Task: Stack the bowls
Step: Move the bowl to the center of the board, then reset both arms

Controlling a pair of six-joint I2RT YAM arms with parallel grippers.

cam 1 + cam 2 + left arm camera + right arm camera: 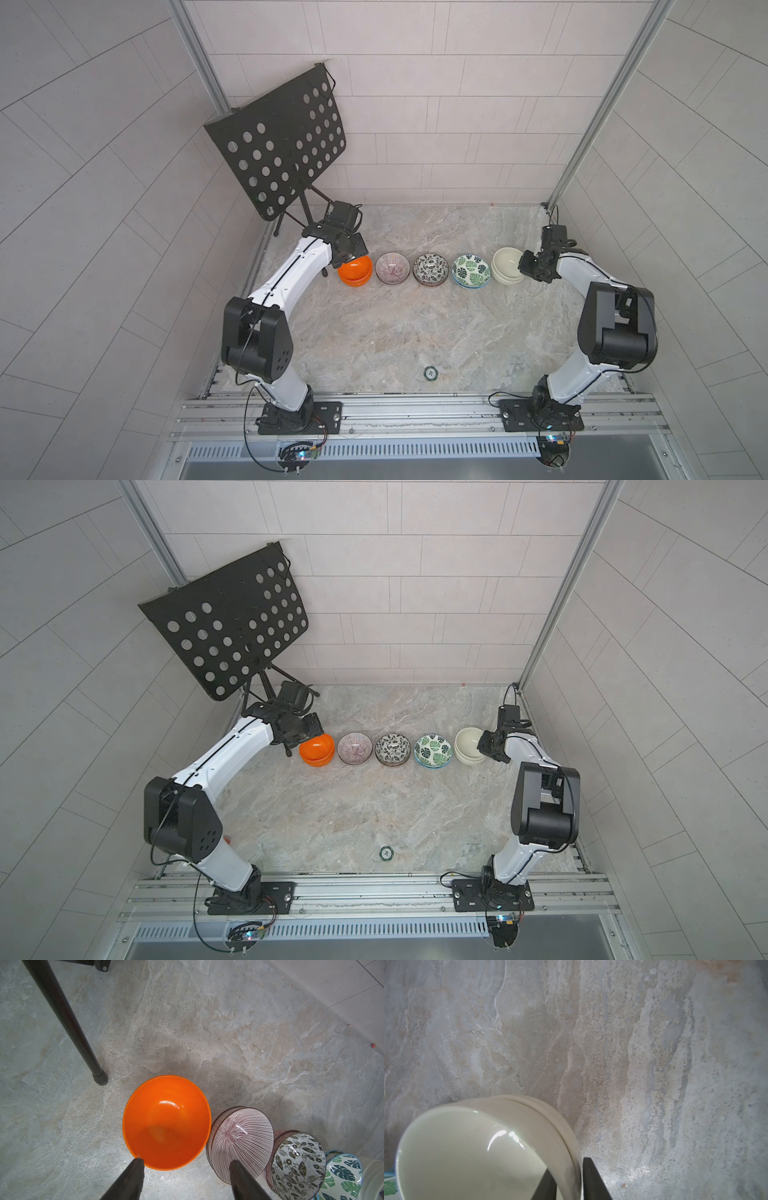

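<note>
Looks to be the closing step: letting go of the top cream bowl [467, 1157]. Across mid-frame on the tabletop [415, 332], in both top views, a row of five two-high stacks: orange stack [355, 270] at the left end, then purple stack [392, 268], black-and-white stack [430, 269], green stack [471, 270] and cream stack [505, 268] at the right end. No loose bowl anywhere in view.

As for the right hand [566, 1164]: astride the cream rim, one finger inside and one outside, narrowly parted. Impossible to tell whether pinching the wall or loose of it.

As for the left hand [186, 1160]: well open, nothing between the fingers, poised over the edge of the orange stack.

Next, by judgement: widen the right hand enough to clear the wall on both sides, then lift straight up before drawing off toward the right of the frame. No sideways pull with a finger inside, for fear of tipping or dragging the top bowl. Likewise raise the left hand clear of the orange rim, minding the stand leg [62, 1018] at the upper left of the left wrist view. Green-rimmed disc [431, 372] low in the frame, well apart: best left alone.
</note>
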